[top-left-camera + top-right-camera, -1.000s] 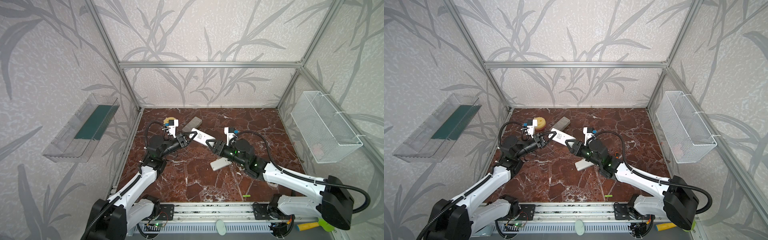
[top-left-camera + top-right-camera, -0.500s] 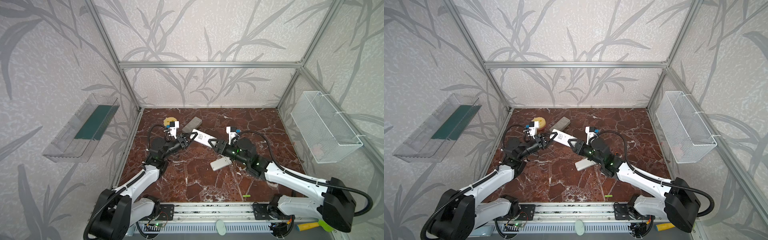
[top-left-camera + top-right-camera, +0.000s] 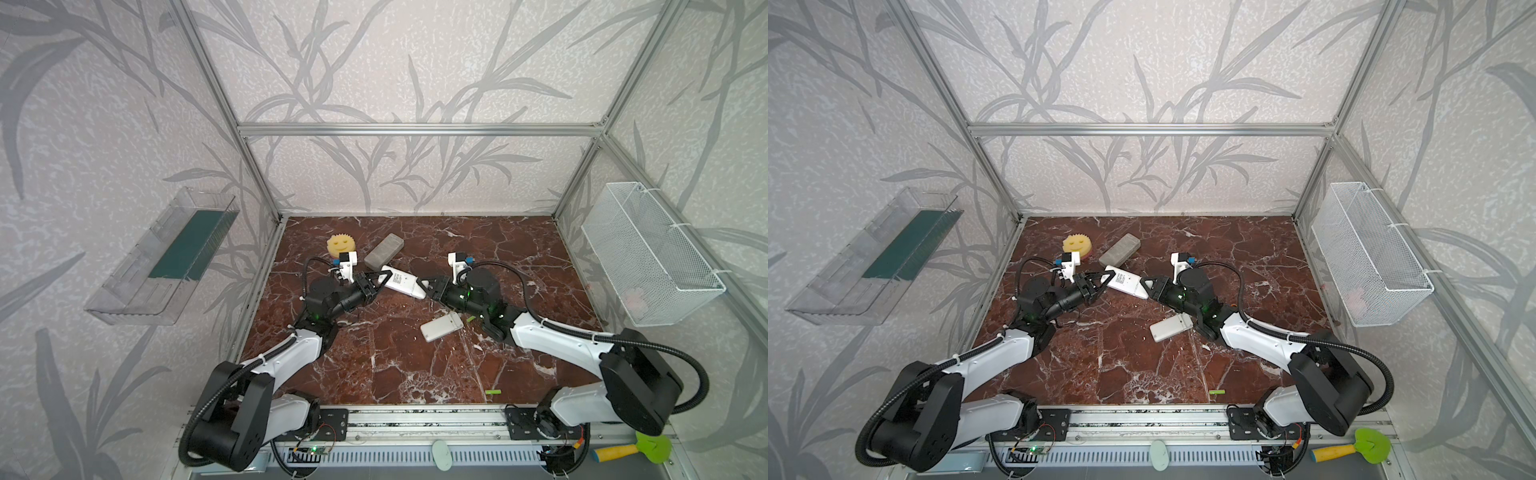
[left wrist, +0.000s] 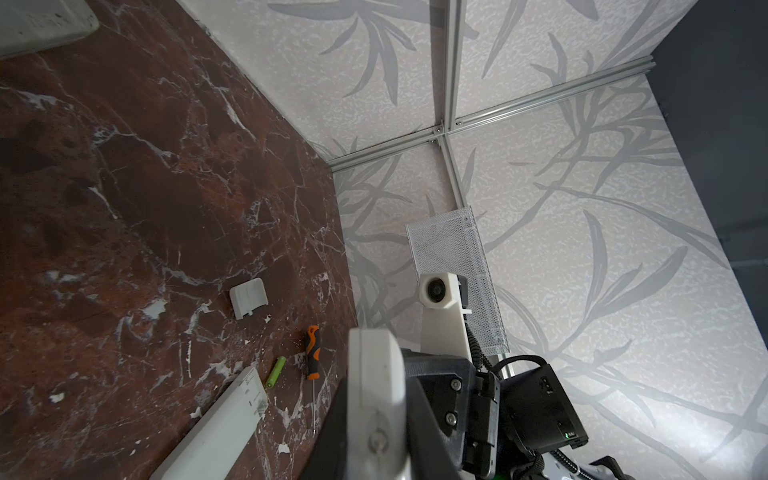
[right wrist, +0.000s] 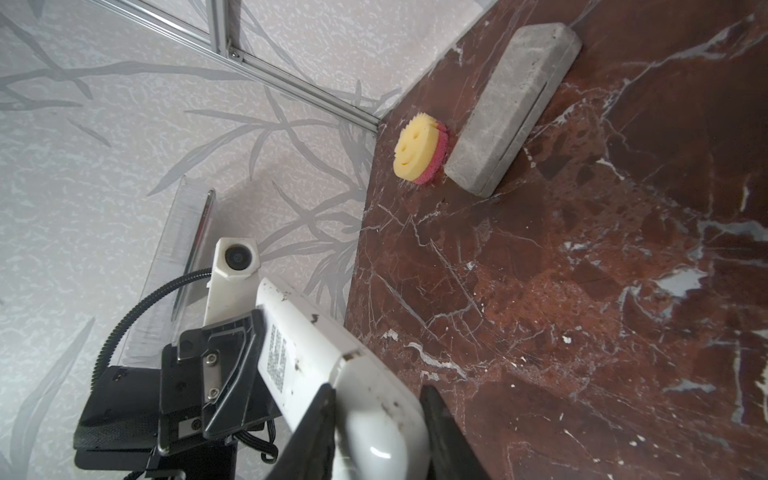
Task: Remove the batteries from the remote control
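Two batteries are already out: one battery lies on the tabletop well behind the right pincer, near the front rail. A second battery sits closer behind that pincer, just beside a spare white remote lying flat. Up off the surface, the held remote bridges the two arms. The left pincer is pinching one end, and the right pincer's jaws straddle the rounded opposite end, looking pressed against both its sides. Any batteries left inside are hidden; its back looks closed. Beyond the left pincer rest a grey block and a smiley sponge. My worry is the pull. That rounded end is smooth, so the right pincer could slide off it, or a hard tug could drag the remote out of the left pincer's hold. If the cover pops suddenly, loose cells could drop and roll away across the marble.
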Tool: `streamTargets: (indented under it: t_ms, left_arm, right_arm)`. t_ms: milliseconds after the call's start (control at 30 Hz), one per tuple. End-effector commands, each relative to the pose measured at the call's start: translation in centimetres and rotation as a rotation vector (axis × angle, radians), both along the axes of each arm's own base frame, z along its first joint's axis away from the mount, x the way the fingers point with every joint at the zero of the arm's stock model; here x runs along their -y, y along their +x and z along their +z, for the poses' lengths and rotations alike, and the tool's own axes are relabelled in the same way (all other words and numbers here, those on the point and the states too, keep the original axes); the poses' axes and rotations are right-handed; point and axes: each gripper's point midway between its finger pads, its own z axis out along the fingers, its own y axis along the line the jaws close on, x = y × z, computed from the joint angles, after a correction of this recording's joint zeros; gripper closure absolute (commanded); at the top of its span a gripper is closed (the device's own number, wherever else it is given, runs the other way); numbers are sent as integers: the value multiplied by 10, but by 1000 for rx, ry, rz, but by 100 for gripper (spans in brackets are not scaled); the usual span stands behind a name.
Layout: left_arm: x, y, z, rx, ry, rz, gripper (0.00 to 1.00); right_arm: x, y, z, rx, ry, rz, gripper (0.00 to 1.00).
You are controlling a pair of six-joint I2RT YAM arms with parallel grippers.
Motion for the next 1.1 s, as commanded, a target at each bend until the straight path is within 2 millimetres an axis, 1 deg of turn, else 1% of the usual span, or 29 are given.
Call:
streamTargets:
  t_ms: [0, 133, 233, 267, 300, 333, 433, 500, 533, 600, 733, 833, 867, 967, 1000, 1033, 1067]
  left_arm:
    - [2, 1, -8, 39, 19, -16, 100]
    - [4, 13, -24, 29, 27, -12, 100]
    - [4, 23, -40, 15, 46, -5, 100]
    - [4, 25, -45, 11, 51, 0, 100]
    - [3, 29, -51, 6, 52, 7, 100]
    - [3, 31, -55, 3, 51, 11, 100]
    - [0, 40, -68, -4, 44, 26, 100]
    - [-1, 44, -78, -14, 43, 30, 100]
    - [-2, 47, -83, -17, 45, 36, 100]
    - [-4, 51, -94, -28, 53, 44, 100]
    - [-3, 55, -110, -48, 74, 44, 100]
    - [-3, 57, -116, -53, 97, 44, 100]
    - [-4, 56, -119, -63, 108, 42, 100]
    - [-3, 56, -119, -68, 133, 30, 100]
    - [-2, 56, -117, -67, 141, 26, 100]
    - [-3, 55, -117, -69, 149, 24, 100]
    - [-2, 55, -117, -75, 160, 18, 100]
  right_arm:
    - [-8, 8, -7, 11, 1, 38, 60]
    - [-17, 19, -32, -13, -34, 78, 58]
    - [-27, 25, -50, -20, -71, 113, 58]
    - [-28, 27, -52, -17, -80, 115, 58]
    - [-29, 30, -70, -42, -107, 118, 58]
    - [-30, 31, -76, -49, -116, 119, 59]
    - [-24, 35, -100, -81, -155, 111, 62]
    - [-16, 37, -114, -102, -183, 95, 62]
    - [-12, 37, -119, -109, -195, 89, 61]
    - [-4, 39, -128, -115, -230, 80, 57]
    - [10, 40, -133, -99, -321, 75, 55]
    - [18, 41, -127, -62, -401, 77, 55]
    - [20, 41, -124, -45, -429, 80, 55]
    - [25, 42, -113, 17, -487, 97, 54]
    - [26, 42, -114, 50, -519, 118, 54]
    - [25, 41, -100, 98, -519, 127, 54]
    - [25, 40, -96, 134, -536, 143, 54]
